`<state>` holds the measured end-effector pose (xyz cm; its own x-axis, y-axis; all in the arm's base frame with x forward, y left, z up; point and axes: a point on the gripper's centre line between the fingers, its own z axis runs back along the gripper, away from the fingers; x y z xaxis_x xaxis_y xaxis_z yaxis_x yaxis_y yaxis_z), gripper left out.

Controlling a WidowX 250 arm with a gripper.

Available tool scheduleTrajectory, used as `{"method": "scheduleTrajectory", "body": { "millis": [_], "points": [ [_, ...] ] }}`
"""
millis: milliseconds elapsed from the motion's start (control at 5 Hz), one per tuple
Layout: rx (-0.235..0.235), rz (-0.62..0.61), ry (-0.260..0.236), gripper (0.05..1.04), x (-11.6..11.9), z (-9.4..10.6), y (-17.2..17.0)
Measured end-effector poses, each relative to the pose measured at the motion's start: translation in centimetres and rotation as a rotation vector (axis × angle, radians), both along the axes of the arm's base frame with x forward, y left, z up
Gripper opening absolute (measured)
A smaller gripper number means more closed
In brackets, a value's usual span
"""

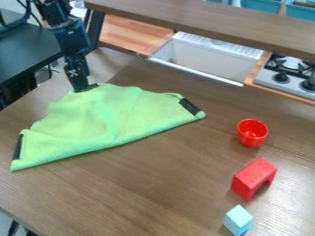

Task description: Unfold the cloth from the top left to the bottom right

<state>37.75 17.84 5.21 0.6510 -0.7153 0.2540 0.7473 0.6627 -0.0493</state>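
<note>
The gripper (84, 87) hangs down at the upper left, its tip against the top left edge of the green cloth (113, 117). Whether its fingers hold the fabric is hard to tell. The cloth lies folded into a rough triangle on the brown table, with its long folded edge running from the lower left corner up to the right corner. Black patches mark its left and right corners, and soft wrinkles cross its middle.
Right of the cloth stand a red cup (252, 132), a red arch block (253, 178) and a light blue block (238, 220). Behind the table (141, 193) are a white sink (206, 55) and a stove (288, 76), with a brown shelf (209, 20) above.
</note>
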Motion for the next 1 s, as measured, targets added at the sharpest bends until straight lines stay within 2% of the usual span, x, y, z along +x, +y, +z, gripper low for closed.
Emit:
{"method": "scheduleTrajectory", "body": {
  "millis": [200,400,800,1000],
  "points": [
    [-0.026,0.002,0.038,1.001,-0.3,-1.7,-0.2],
    [-0.054,0.004,0.034,1.001,0.1,-1.5,-0.3],
    [-0.060,0.058,0.004,1.001,2.1,-0.6,1.5],
    [-0.029,0.091,-0.042,1.001,3.0,0.2,2.2]
  ]
}}
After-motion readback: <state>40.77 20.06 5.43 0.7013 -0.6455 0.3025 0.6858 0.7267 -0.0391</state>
